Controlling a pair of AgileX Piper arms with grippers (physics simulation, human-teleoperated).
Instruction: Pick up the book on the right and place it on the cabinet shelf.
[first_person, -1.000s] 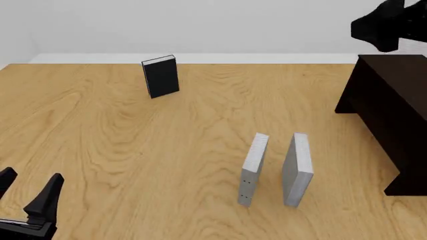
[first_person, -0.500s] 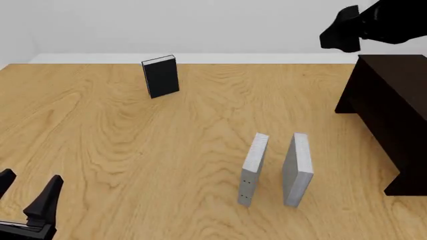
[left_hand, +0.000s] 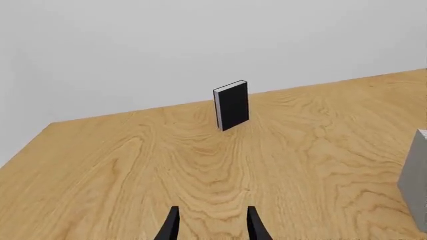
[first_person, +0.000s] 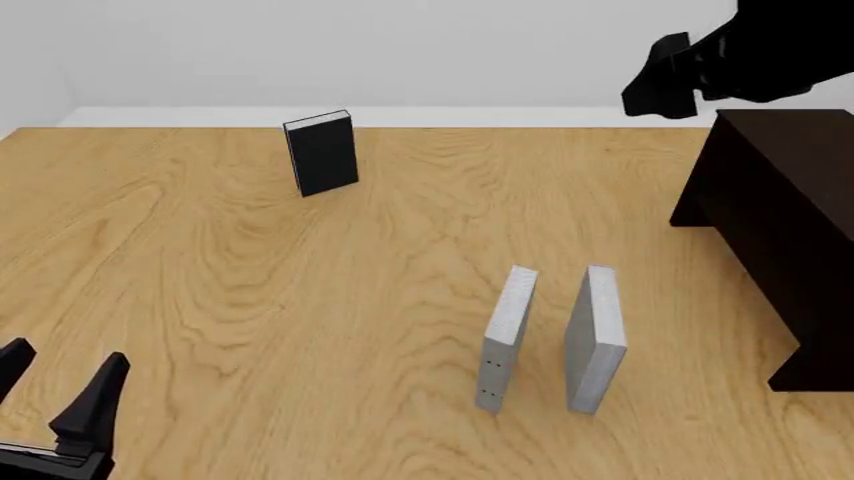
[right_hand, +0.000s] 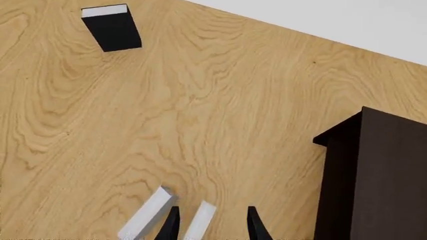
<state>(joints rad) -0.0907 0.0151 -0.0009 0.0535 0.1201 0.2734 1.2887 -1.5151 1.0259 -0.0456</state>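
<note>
Front view: right pincer (first_person: 654, 85) open, empty, high above the book (first_person: 595, 340); descending off-line risks toppling the dotted book (first_person: 505, 338) beside it.

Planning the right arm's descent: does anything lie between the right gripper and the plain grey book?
Nothing: in the right wrist view the right gripper looks down on the book with only open air between.

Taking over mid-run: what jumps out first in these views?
Two grey books stand side by side near the table's front right: the thick plain book on the right, the thinner dotted-spine one on its left. The dark cabinet fills the right edge, and the right gripper hangs high above the table, open, looking down on the pair. A black book stands alone far back; the left gripper sits open at front left.
</note>
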